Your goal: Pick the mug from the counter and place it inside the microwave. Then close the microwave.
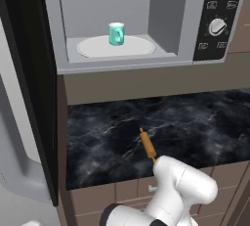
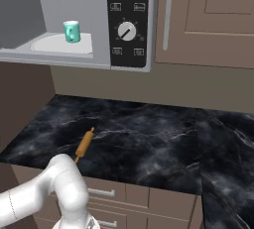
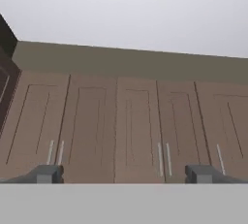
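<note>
I see brown wall cabinets (image 2: 208, 20) with a long pale bar handle (image 2: 169, 10) to the right, and a plain tan backsplash (image 2: 163, 86) below them. Under the worktop runs a row of brown drawers (image 2: 144, 200) with small metal pulls. Through the hand view I get a run of brown panelled cabinet doors (image 3: 116, 131) with slim vertical handles beneath a pale grey ceiling (image 3: 131, 9).

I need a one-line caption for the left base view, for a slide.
Mug stands on the turntable inside the open microwave; rolling pin lies on the counter.
</note>
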You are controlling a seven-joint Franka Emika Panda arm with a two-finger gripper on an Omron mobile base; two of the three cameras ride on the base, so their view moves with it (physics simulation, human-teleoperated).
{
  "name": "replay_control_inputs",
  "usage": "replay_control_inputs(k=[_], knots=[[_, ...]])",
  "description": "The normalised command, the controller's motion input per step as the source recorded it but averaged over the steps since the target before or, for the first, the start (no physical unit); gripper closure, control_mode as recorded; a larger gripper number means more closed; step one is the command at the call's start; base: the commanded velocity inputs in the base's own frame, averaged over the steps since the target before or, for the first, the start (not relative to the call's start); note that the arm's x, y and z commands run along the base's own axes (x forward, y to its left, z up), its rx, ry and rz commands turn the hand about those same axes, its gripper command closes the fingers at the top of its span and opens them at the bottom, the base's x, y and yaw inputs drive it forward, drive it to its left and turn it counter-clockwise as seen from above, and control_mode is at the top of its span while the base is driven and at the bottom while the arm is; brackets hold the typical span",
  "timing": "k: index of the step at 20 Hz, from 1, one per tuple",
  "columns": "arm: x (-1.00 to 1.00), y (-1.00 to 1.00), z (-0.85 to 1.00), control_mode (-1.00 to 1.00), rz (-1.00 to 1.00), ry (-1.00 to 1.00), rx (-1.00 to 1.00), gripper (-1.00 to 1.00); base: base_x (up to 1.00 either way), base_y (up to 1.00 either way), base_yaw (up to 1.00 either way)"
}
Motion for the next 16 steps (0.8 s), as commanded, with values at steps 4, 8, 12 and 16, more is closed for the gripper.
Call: replay_control_inputs(k=[4, 8, 12, 16], knots=[[0.44, 0.53, 0.00, -1.00, -0.06, 0.43, 0.00, -1.00, 0.00, 0.00, 0.00], [0.41, 0.64, -0.01, -1.00, -0.09, 0.38, 0.00, -1.00, 0.00, 0.00, 0.00], [0.62, 0.43, -0.20, -1.00, -0.11, 0.32, 0.00, -1.00, 0.00, 0.00, 0.00], [0.82, 0.29, -0.22, -1.00, -0.14, 0.34, 0.00, -1.00, 0.00, 0.00, 0.00]])
